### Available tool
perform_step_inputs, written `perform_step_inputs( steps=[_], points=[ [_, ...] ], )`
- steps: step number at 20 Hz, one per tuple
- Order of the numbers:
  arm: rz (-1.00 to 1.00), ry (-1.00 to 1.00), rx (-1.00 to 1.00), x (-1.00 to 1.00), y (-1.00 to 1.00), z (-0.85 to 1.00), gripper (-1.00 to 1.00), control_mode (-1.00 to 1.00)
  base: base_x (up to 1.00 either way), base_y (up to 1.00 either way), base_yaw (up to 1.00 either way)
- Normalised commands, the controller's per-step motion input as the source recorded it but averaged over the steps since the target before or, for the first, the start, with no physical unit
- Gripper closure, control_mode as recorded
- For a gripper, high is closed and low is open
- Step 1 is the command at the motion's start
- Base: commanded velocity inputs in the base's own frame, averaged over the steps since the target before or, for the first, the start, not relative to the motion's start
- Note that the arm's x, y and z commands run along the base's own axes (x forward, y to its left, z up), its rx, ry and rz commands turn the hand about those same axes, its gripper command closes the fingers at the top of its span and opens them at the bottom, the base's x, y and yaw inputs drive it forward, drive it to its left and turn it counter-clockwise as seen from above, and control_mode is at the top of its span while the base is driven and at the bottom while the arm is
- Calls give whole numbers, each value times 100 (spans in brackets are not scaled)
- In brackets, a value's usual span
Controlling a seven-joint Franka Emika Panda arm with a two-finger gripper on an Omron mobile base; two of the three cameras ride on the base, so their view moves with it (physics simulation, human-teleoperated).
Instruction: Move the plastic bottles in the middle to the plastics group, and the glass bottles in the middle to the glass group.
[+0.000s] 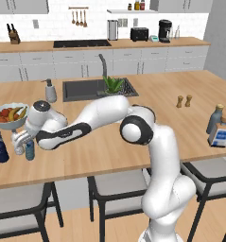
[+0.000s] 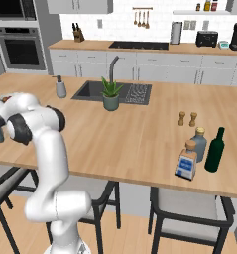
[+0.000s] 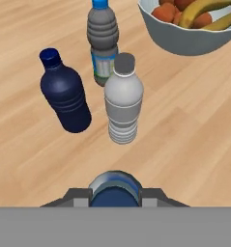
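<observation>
My gripper hangs over the counter's left end, shut on the translucent blue plastic bottle, whose dark cap shows between my fingers. That bottle stands upright on the wood. Just beyond it are the clear-greyish slim bottle, the dark navy bottle and a blue-capped clear bottle. The navy bottle stands at the far left. At the right end, the squat labelled glass bottle sits beside the tall grey-blue bottle and the dark green bottle.
A fruit bowl sits just behind the plastics. A soap dispenser, the sink and a potted plant line the back. Two wooden shakers stand near the glass bottles. Stools sit below the counter's front edge.
</observation>
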Motion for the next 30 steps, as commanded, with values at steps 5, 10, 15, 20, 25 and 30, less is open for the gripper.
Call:
perform_step_inputs(
  steps=[5,10,15,20,25,30],
  points=[
    [1,0,-1,0,41,0,100,-100,0,0,0],
    [0,0,0,0,23,0,100,-100,0,0,0],
    [1,3,0,0,8,-21,100,-100,0,0,0],
    [0,6,0,0,3,-44,100,-100,0,0,0],
    [0,0,-2,0,0,-16,100,-100,0,0,0],
    [0,6,-2,0,0,6,100,-100,0,0,0]
  ],
)
